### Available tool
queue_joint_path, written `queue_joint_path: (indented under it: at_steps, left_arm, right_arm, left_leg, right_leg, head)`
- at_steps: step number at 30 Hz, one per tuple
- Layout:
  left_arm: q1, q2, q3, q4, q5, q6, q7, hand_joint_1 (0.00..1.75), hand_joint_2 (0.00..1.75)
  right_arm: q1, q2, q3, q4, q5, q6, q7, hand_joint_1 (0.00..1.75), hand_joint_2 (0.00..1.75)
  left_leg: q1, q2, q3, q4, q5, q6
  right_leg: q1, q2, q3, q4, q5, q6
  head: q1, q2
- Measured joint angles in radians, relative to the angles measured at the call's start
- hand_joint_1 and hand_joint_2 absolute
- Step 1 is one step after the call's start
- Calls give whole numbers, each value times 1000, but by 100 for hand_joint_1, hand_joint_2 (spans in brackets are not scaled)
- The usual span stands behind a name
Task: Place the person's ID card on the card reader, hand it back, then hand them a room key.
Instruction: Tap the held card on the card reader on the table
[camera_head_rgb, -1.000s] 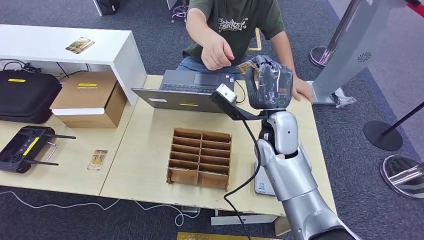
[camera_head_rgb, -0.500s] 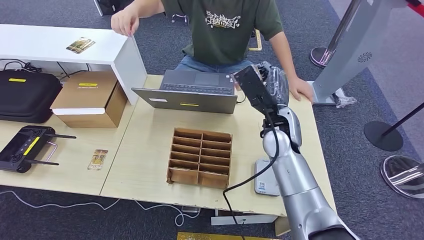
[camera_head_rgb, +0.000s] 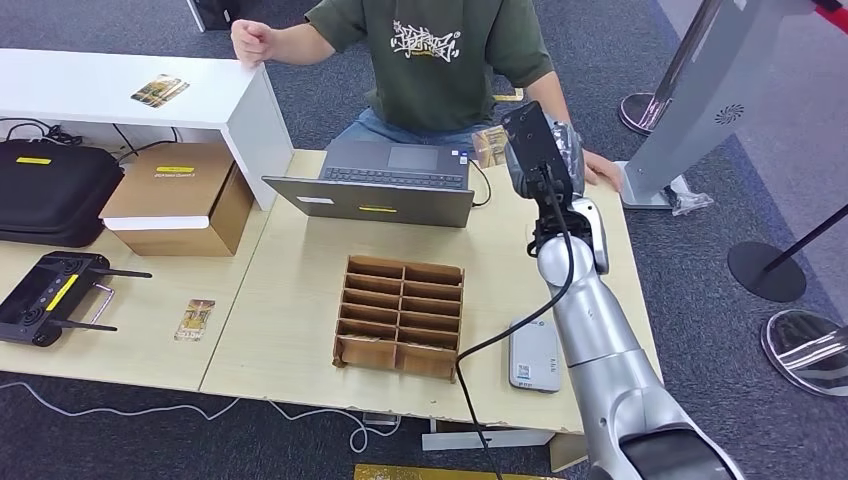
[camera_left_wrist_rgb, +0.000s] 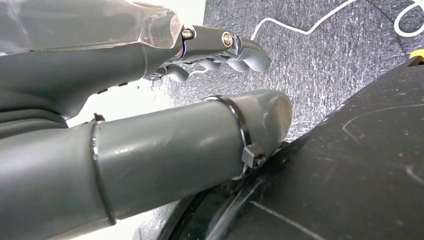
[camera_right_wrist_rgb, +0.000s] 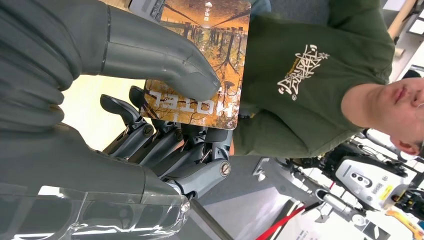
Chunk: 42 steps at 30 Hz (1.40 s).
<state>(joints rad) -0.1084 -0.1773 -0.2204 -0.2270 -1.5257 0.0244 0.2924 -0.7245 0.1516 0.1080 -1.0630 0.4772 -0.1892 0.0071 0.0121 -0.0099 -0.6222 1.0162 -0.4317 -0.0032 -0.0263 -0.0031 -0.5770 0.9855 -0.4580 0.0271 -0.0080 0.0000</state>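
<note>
Here the right hand (camera_right_wrist_rgb: 165, 125) pinches the room key (camera_right_wrist_rgb: 202, 60).

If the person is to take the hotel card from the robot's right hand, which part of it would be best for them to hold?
The free far end of the hotel card, the half sticking out past the thumb. The right hand pinches only the end printed HOTEL, thumb on top and fingers beneath, so the person should probably pinch that free end from their own side.

Left hand (camera_left_wrist_rgb: 165, 100) (fingers open, holding nothing) over grey carpet (camera_left_wrist_rgb: 320, 65)
</note>
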Motion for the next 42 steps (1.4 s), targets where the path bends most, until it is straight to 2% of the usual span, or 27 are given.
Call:
queue_joint_path:
  at_steps: [13, 23, 42]
  left_arm:
    - [4, -2, 8, 0, 0, 11, 8, 0, 0]
    - [15, -3, 33, 0, 15, 32, 16, 0, 0]
    - [25, -7, 68, 0, 17, 48, 25, 0, 0]
  right_arm:
    - [32, -36, -4, -17, 1, -98, -13, 175, 175]
    - [141, -65, -39, -123, 26, -172, -30, 175, 175]
    - [391, -75, -111, -306, 92, -178, -19, 175, 175]
  left_leg:
    - [0, 0, 0, 0, 0, 0]
    - [0, 0, 0, 0, 0, 0]
    - [0, 0, -1, 0, -1, 0]
  right_leg:
    - [0, 0, 0, 0, 0, 0]
    - [0, 1, -1, 0, 0, 0]
    - [0, 0, -1, 0, -1, 0]
  head:
    - [0, 0]
    - [0, 0]
    - [0, 0]
